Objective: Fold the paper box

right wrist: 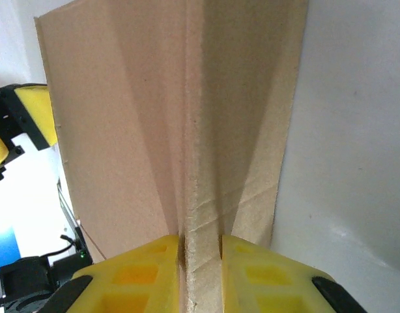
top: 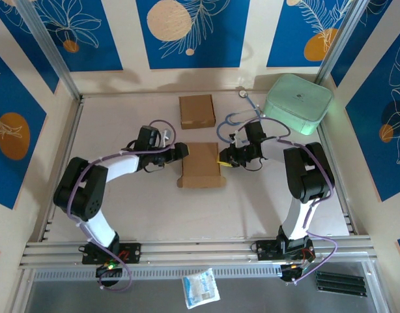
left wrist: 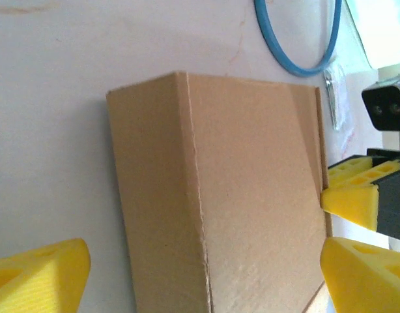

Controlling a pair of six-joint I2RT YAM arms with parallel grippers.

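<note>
The brown paper box (top: pixel 201 165) lies mid-table, partly folded, with one side wall creased upright (left wrist: pixel 154 195). My left gripper (top: pixel 180 151) is at the box's left edge. It is open, and its yellow fingers (left wrist: pixel 37 274) stand wide on either side of the box without touching it (left wrist: pixel 200 280). My right gripper (top: pixel 223 158) is at the box's right edge, shut on a cardboard flap (right wrist: pixel 200 267) pinched between its two yellow pads. The flap rises from the box (right wrist: pixel 154 117) just beyond the fingers.
A second brown box (top: pixel 197 111), folded, sits further back. A mint green container (top: pixel 298 102) stands at the back right, and a blue cable loop (top: pixel 236 120) lies beside it. A white packet (top: pixel 200 288) lies in front of the rail.
</note>
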